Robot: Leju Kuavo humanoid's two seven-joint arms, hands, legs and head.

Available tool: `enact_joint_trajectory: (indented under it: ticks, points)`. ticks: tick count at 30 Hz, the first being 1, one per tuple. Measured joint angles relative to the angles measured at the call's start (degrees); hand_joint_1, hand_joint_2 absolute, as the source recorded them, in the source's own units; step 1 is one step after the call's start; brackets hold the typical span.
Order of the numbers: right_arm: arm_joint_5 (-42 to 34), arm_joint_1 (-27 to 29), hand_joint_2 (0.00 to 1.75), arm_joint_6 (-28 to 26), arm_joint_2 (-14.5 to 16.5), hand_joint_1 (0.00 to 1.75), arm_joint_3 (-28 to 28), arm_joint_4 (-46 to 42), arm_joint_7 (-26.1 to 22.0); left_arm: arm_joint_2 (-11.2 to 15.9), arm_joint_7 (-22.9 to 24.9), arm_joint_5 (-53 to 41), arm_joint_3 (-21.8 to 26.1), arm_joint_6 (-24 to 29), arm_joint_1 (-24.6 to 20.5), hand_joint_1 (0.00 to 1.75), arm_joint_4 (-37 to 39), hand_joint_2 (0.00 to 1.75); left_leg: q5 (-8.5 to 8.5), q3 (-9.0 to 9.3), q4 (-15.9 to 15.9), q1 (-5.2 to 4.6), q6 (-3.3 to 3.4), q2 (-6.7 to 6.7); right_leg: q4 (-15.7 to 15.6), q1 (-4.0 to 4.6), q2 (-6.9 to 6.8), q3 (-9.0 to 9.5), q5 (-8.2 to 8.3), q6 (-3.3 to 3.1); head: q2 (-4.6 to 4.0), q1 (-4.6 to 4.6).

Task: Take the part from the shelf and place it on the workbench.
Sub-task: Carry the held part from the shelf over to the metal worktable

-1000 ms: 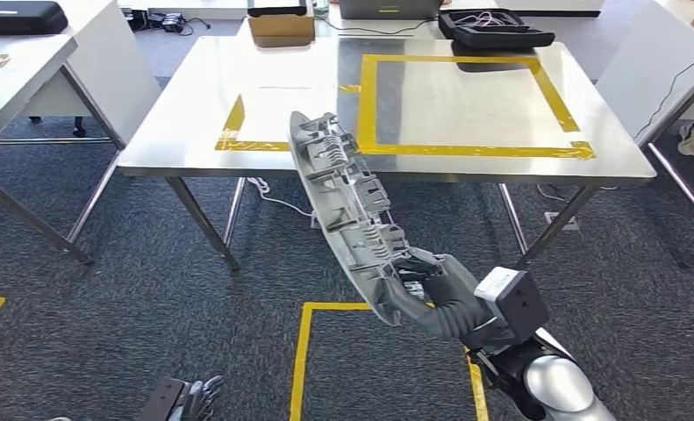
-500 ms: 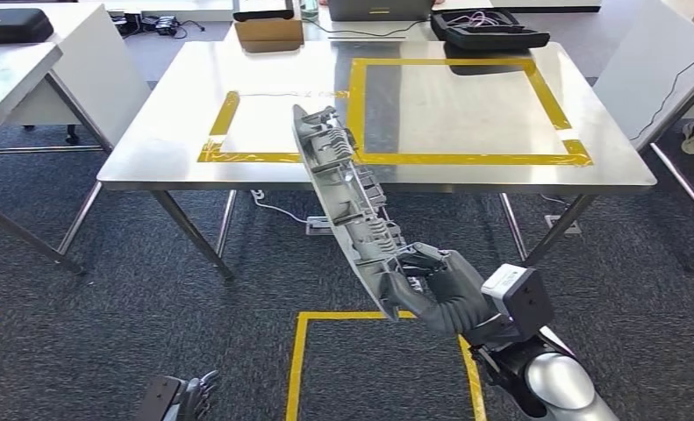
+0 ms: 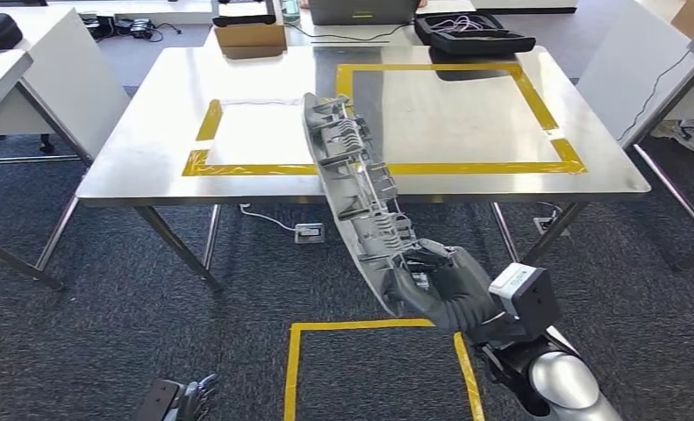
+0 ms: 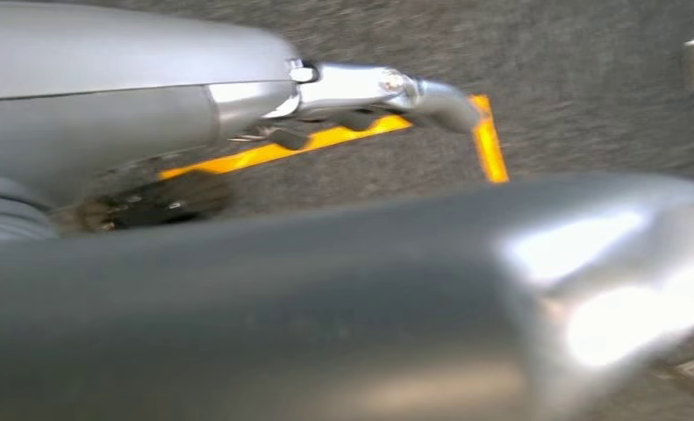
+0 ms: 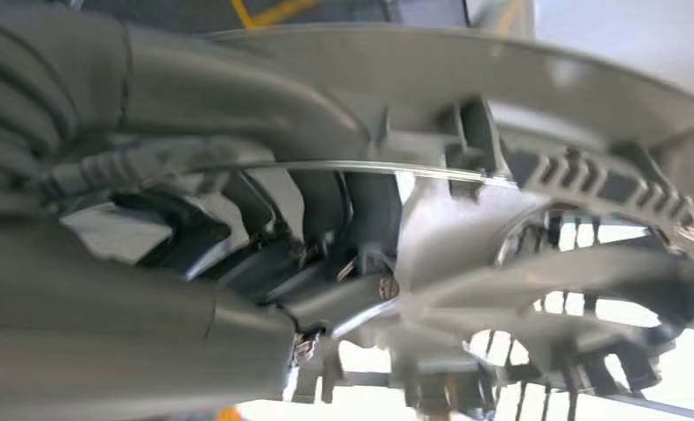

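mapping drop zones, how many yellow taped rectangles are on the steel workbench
2: a smaller yellow taped rectangle on the left, and a larger yellow taped rectangle adjoining it on the right. The held grey plastic part overlaps both.

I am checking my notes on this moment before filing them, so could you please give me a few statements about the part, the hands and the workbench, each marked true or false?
1. The right hand holds the long grey part by its lower end. True.
2. The part already lies flat on the workbench. False: it is held tilted in the air, its upper end in front of the bench.
3. Yellow tape marks rectangles on the workbench. True.
4. The left hand also grips the part. False: it hangs low, apart from the part.
5. A cardboard box stands at the bench's near edge. False: it is at the far edge.
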Motion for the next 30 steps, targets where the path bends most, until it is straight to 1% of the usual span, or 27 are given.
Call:
enact_joint_trajectory:
  ticks: [1, 2, 4, 5, 6, 7, 8, 9, 10, 11, 12, 14, 15, 16, 17, 18, 19, 20, 21, 22, 23, 24, 25, 26, 27, 28, 30]
  points:
    - [0.22, -0.10, 1.75, -0.22, -0.01, 1.75, -0.29, -0.22, -0.20, -0.07, 0.01, -0.07, 0.02, -0.01, -0.02, 0.00, -0.04, 0.00, -0.08, 0.34, -0.34, 0.13, 0.32, 0.09, 1.38, 0.03, -0.34, -0.58, -0.75, 0.29, -0.01, 0.02]
    - [0.44, -0.24, 1.75, -0.39, -0.01, 1.75, -0.56, -0.39, -0.47, -0.18, 0.01, -0.12, 0.03, -0.02, -0.01, 0.00, -0.07, 0.00, -0.22, 0.68, -0.57, 0.22, 0.59, 0.22, 4.06, 0.02, -0.68, -1.94, -1.99, 0.51, -0.01, 0.04]
    - [0.85, -0.47, 1.75, -0.55, -0.01, 1.75, -0.90, -0.59, -0.97, -0.42, 0.02, -0.20, 0.04, -0.06, 0.04, 0.00, -0.07, 0.00, -0.71, 1.20, -0.62, 0.20, 0.92, 0.49, 11.81, 0.02, -0.99, -6.46, -4.84, 0.82, -0.01, 0.05]
    - [1.01, -0.50, 1.75, -0.64, -0.01, 1.75, -1.02, -0.66, -1.08, -0.56, 0.03, -0.21, 0.04, -0.08, 0.09, 0.00, -0.07, 0.00, -1.02, 1.51, -0.61, 0.22, 0.95, 0.59, 14.83, -0.03, -1.01, -8.53, -5.33, 0.96, -0.01, 0.06]
    - [1.20, -0.51, 1.75, -0.80, -0.02, 1.75, -1.19, -0.73, -1.10, -0.67, 0.05, -0.22, 0.04, -0.10, 0.12, 0.00, -0.07, 0.00, -1.34, 1.89, -0.58, 0.25, 0.91, 0.65, 15.93, -0.12, -1.03, -9.72, -4.61, 1.10, -0.01, 0.06]
    - [1.43, -0.53, 1.75, -1.02, -0.02, 1.75, -1.40, -0.80, -1.10, -0.78, 0.07, -0.22, 0.04, -0.11, 0.12, 0.00, -0.08, 0.00, -1.70, 2.35, -0.52, 0.32, 0.80, 0.66, 14.72, -0.24, -1.08, -9.79, -2.68, 1.23, -0.01, 0.06]
    - [1.67, -0.61, 1.75, -1.24, -0.03, 1.75, -1.65, -0.86, -1.13, -0.88, 0.08, -0.22, 0.04, -0.13, 0.10, 0.00, -0.09, 0.00, -2.13, 2.89, -0.44, 0.42, 0.60, 0.65, 11.41, -0.39, -1.22, -8.78, 0.07, 1.38, -0.01, 0.06]
    - [1.85, -0.76, 1.75, -1.42, -0.03, 1.75, -1.89, -0.93, -1.19, -0.97, 0.09, -0.23, 0.04, -0.13, 0.07, 0.00, -0.10, 0.00, -2.58, 3.32, -0.33, 0.47, 0.32, 0.65, 7.48, -0.51, -1.45, -7.30, 2.48, 1.50, -0.01, 0.06]
    - [2.01, -0.98, 1.75, -1.51, -0.03, 1.75, -2.06, -1.04, -1.30, -1.03, 0.11, -0.24, 0.05, -0.13, 0.02, 0.00, -0.10, 0.00, -3.04, 3.61, -0.09, 0.43, -0.06, 0.62, 3.92, -0.51, -1.61, -5.92, 4.03, 1.39, -0.01, 0.08]
    - [2.15, -1.22, 1.75, -1.55, -0.03, 1.75, -2.18, -1.19, -1.46, -1.06, 0.13, -0.24, 0.05, -0.13, -0.02, 0.00, -0.11, 0.00, -3.39, 3.77, 0.06, 0.36, -0.44, 0.62, 1.59, -0.47, -1.74, -5.01, 4.75, 1.12, -0.02, 0.07]
    - [2.28, -1.51, 1.75, -1.55, -0.03, 1.75, -2.26, -1.32, -1.61, -1.08, 0.15, -0.24, 0.06, -0.12, -0.06, 0.00, -0.11, 0.00, -3.63, 3.80, 0.11, 0.25, -0.81, 0.64, 0.69, -0.36, -1.74, -4.67, 4.59, 0.72, -0.02, 0.05]
    - [2.49, -2.09, 1.75, -1.55, -0.02, 1.75, -2.40, -1.56, -1.75, -1.12, 0.17, -0.24, 0.09, -0.11, -0.12, 0.00, -0.13, 0.00, -3.91, 4.01, -0.04, 0.25, -1.47, 0.76, 0.54, -0.24, -1.57, -4.62, 4.21, -0.27, -0.01, -0.02]
    - [2.54, -2.43, 1.75, -1.55, -0.02, 1.75, -2.47, -1.69, -1.74, -1.14, 0.16, -0.24, 0.13, -0.11, -0.17, 0.00, -0.15, 0.00, -4.21, 4.00, 0.28, 0.31, -1.79, 0.82, 0.49, -0.27, -1.53, -4.44, 4.06, -0.68, -0.01, -0.04]
    - [2.57, -2.82, 1.75, -1.54, 0.00, 1.75, -2.52, -1.80, -1.72, -1.14, 0.15, -0.24, 0.19, -0.11, -0.24, 0.00, -0.17, 0.00, -4.92, 3.51, 1.57, 0.36, -2.10, 0.86, 0.40, -0.33, -1.53, -4.19, 3.92, -1.09, -0.01, -0.06]
    - [2.58, -3.24, 1.75, -1.53, 0.01, 1.75, -2.57, -1.91, -1.72, -1.15, 0.14, -0.24, 0.26, -0.11, -0.31, 0.00, -0.19, 0.00, -6.09, 2.33, 4.06, 0.40, -2.35, 0.88, 0.32, -0.40, -1.54, -3.90, 3.76, -1.45, -0.01, -0.07]
    - [2.61, -3.68, 1.75, -1.51, 0.02, 1.75, -2.63, -1.96, -1.76, -1.16, 0.12, -0.24, 0.33, -0.11, -0.31, 0.00, -0.19, 0.00, -7.56, 0.43, 7.67, 0.41, -2.51, 0.89, 0.31, -0.35, -1.56, -3.66, 3.54, -1.73, -0.01, -0.08]
    - [2.65, -4.10, 1.75, -1.49, 0.03, 1.75, -2.71, -1.96, -1.80, -1.17, 0.11, -0.24, 0.37, -0.11, -0.28, 0.00, -0.18, 0.00, -9.02, -1.92, 11.77, 0.41, -2.61, 0.90, 0.32, -0.28, -1.56, -3.45, 3.32, -1.94, -0.01, -0.08]
    - [2.72, -4.43, 1.75, -1.47, 0.02, 1.75, -2.79, -1.96, -1.84, -1.18, 0.09, -0.24, 0.39, -0.11, -0.21, 0.00, -0.16, 0.00, -9.79, -4.10, 15.17, 0.40, -2.62, 0.89, 0.32, -0.18, -1.51, -3.18, 3.08, -2.06, -0.01, -0.08]
    - [2.84, -4.69, 1.75, -1.46, 0.02, 1.75, -2.87, -1.96, -1.85, -1.19, 0.07, -0.24, 0.40, -0.11, -0.14, 0.00, -0.15, 0.00, -9.45, -5.53, 16.87, 0.39, -2.52, 0.89, 0.32, -0.08, -1.45, -2.81, 2.79, -2.11, -0.01, -0.08]
    - [2.93, -4.90, 1.75, -1.46, 0.02, 1.75, -2.96, -1.96, -1.85, -1.20, 0.04, -0.25, 0.41, -0.11, -0.10, 0.00, -0.14, 0.00, -7.94, -5.88, 16.35, 0.36, -2.31, 0.89, 0.32, 0.02, -1.37, -2.34, 2.46, -2.10, -0.02, -0.08]
    - [3.01, -5.10, 1.75, -1.49, 0.01, 1.75, -3.03, -1.96, -1.84, -1.20, 0.02, -0.25, 0.43, -0.11, -0.09, 0.00, -0.14, 0.00, -5.43, -5.14, 13.59, 0.29, -1.96, 0.89, 0.32, 0.10, -1.29, -1.78, 2.09, -2.07, -0.01, -0.08]
    - [3.04, -5.32, 1.75, -1.51, 0.01, 1.75, -3.09, -1.96, -1.84, -1.19, 0.00, -0.26, 0.45, -0.11, -0.08, 0.00, -0.14, 0.00, -2.69, -3.74, 9.48, 0.14, -1.50, 0.88, 0.31, 0.15, -1.24, -1.26, 1.70, -2.01, -0.01, -0.08]
    - [3.04, -5.61, 1.75, -1.52, 0.01, 1.75, -3.13, -1.95, -1.85, -1.16, -0.01, -0.26, 0.50, -0.11, -0.09, 0.00, -0.11, 0.00, -0.85, -2.26, 5.73, -0.07, -1.07, 0.88, 0.34, 0.27, -1.18, -0.87, 1.34, -1.85, -0.01, -0.08]
    - [3.04, -5.95, 1.75, -1.53, 0.01, 1.75, -3.15, -1.94, -1.86, -1.15, 0.00, -0.26, 0.58, -0.11, -0.13, 0.00, -0.10, 0.00, 0.13, -1.07, 2.88, -0.29, -0.71, 0.88, 0.35, 0.33, -1.11, -0.68, 1.07, -1.64, -0.01, -0.09]
    - [3.04, -6.32, 1.75, -1.52, 0.01, 1.75, -3.17, -1.93, -1.87, -1.17, 0.00, -0.26, 0.70, -0.11, -0.16, 0.00, -0.09, 0.00, 0.22, -0.45, 1.40, -0.49, -0.46, 0.87, 0.30, 0.33, -1.06, -0.65, 0.91, -1.35, -0.01, -0.10]
    - [3.05, -6.68, 1.75, -1.51, 0.01, 1.75, -3.19, -1.92, -1.87, -1.19, 0.00, -0.26, 0.82, -0.11, -0.19, 0.00, -0.08, 0.00, -0.19, -0.21, 1.03, -0.62, -0.30, 0.86, 0.18, 0.34, -1.01, -0.64, 0.84, -1.01, 0.00, -0.09]
    - [3.07, -7.23, 1.75, -1.49, 0.01, 1.75, -3.23, -1.93, -1.85, -1.30, -0.01, -0.26, 1.00, -0.11, -0.19, 0.00, -0.14, 0.00, -0.33, 0.21, 0.33, -0.44, 0.11, 0.83, -0.03, 0.34, -1.03, -0.38, 0.60, -0.34, 0.01, -0.09]
